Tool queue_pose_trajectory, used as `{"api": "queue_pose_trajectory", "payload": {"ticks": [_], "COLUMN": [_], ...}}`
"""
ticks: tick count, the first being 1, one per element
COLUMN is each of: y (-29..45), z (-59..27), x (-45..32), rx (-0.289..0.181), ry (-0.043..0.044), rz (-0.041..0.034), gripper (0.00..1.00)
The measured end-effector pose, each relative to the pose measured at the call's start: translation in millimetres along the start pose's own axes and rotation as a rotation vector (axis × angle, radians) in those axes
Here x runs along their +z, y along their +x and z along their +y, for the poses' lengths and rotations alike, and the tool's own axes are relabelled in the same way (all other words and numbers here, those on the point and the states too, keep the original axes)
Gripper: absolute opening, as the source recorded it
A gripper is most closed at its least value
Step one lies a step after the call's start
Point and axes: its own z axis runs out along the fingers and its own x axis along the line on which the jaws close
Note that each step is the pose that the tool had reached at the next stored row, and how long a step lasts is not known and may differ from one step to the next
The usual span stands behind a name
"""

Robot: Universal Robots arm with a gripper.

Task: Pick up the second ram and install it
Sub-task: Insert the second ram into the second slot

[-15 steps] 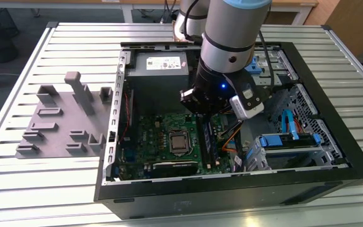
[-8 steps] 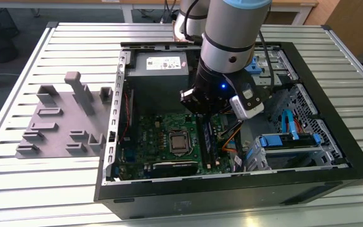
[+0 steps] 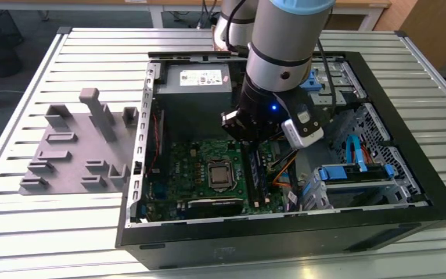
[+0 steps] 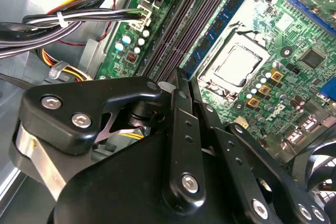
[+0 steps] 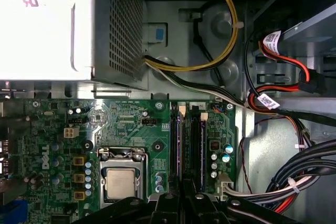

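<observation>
The second ram [image 4: 220, 30] is a narrow blue stick with black chips, standing on edge along the black slot nearest the CPU socket [image 4: 236, 64] of the green motherboard [image 3: 200, 174]. In the first wrist view the second ram [image 5: 180, 145] is a thin bluish edge running out from between the black fingers. My gripper [image 3: 248, 142] hangs low inside the open computer case, right over the slots. In both wrist views the gripper [image 4: 177, 80] [image 5: 182, 190] has its fingers drawn close together on the near end of the stick. I cannot tell whether the stick is fully seated.
The grey power-supply box [image 3: 195, 78] sits just behind the slots. Bundled cables [image 5: 294, 182] and a blue-tabbed drive cage [image 3: 362, 174] crowd the exterior view's right of the slots. A grey holder fixture [image 3: 76, 145] stands on the slatted table at the exterior view's left.
</observation>
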Motion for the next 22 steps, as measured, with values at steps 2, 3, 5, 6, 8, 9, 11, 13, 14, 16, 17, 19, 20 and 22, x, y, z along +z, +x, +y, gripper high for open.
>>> {"api": "queue_pose_trajectory", "payload": {"ticks": [2,3,5,6,8,9,11,13,14,16,17,19,20,22], "y": [-0.5,-0.6,-0.7,-0.8,-0.8,-0.9,-0.9,-0.9,-1.0,-1.0,-1.0,-1.1,-1.1,-1.1], "z": [-0.5,-0.9,-1.4,-2.0,-3.2,-3.9,-5.5,-6.1,-6.3,-6.6,-6.8,-7.1,-7.1,-7.1], "x": [1.5,2.1,3.3,3.8,5.4,6.2,7.7,9.6,10.5,12.3,13.0,13.9,14.1,14.1], "rx": [0.001,0.001,0.002,0.002,0.003,0.003,0.003,0.004,0.004,0.005,0.005,0.005,0.005,0.005], "ry": [0.0001,0.0001,0.0001,0.0000,-0.0001,-0.0001,-0.0001,-0.0004,-0.0002,-0.0002,0.0000,0.0000,0.0000,0.0001], "rz": [0.0001,0.0001,0.0001,0.0000,0.0000,0.0000,0.0000,0.0000,0.0000,0.0000,0.0001,0.0001,0.0001,0.0001], "gripper": [0.14,0.14,0.14,0.14,0.14,0.14,0.14,0.14,0.14,0.14,0.14,0.14,0.14,0.14]}}
